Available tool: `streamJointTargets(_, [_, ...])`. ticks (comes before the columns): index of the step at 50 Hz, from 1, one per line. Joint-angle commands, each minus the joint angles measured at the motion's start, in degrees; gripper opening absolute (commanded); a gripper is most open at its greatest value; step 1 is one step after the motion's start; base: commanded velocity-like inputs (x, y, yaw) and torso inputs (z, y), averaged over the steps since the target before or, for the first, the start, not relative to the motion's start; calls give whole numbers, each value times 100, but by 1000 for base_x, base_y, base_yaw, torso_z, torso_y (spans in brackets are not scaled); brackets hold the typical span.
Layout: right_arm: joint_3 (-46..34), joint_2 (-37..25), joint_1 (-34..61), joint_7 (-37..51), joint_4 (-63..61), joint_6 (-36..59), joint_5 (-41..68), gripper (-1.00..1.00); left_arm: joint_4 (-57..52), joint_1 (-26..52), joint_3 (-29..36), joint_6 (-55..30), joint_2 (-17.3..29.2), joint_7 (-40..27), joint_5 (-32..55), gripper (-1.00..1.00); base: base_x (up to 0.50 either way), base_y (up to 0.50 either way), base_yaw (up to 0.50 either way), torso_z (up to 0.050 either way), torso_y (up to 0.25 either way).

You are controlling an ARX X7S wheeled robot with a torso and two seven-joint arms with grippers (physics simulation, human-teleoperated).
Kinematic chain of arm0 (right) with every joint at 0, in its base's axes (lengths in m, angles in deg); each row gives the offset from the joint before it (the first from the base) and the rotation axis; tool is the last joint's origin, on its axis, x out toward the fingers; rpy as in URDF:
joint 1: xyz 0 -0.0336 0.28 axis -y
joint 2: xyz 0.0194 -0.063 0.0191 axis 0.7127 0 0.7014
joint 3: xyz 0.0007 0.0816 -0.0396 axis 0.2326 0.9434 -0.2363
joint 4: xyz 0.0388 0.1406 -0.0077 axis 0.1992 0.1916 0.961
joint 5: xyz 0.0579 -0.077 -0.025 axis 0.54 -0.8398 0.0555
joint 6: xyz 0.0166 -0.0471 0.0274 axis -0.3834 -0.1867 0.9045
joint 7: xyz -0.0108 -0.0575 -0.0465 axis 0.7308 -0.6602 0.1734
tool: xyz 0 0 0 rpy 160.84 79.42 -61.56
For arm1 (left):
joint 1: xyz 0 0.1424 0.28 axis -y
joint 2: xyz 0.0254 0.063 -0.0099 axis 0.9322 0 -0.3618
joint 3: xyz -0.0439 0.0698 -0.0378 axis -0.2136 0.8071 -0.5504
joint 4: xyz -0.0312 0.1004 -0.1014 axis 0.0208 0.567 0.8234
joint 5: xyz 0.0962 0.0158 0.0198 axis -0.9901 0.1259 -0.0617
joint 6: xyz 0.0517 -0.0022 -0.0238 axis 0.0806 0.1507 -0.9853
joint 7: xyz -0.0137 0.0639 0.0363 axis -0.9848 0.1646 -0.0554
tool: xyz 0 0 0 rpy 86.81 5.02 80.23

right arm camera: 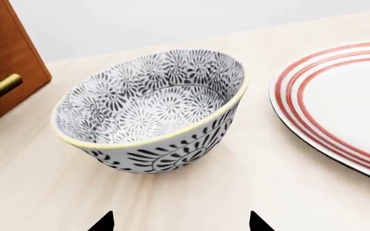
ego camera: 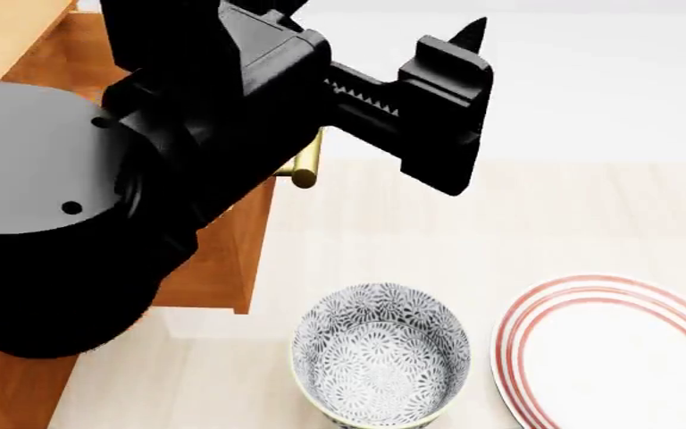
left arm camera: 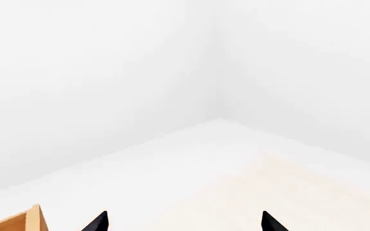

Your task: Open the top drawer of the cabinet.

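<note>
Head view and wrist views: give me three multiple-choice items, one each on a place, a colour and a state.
1. The patterned grey-and-white bowl sits:
A. left of the plate
B. on the plate
C. inside a drawer

2. The rings on the white round plate are:
A. blue
B. red
C. green

3. The right gripper fingers are:
A. closed on the bowl
B. holding the brass bar handle
C. apart, holding nothing

Answers: 1 A, the bowl stands on the table beside the plate. 2 B, red bands circle its rim. 3 C, both tips show apart with bare table between them.
</note>
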Motion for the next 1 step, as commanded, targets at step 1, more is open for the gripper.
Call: streamJointTargets(1, [104, 93, -7, -95, -23, 4, -78, 100, -1421, 69, 372, 145, 155, -40, -1372, 100, 0, 0, 0, 0, 0])
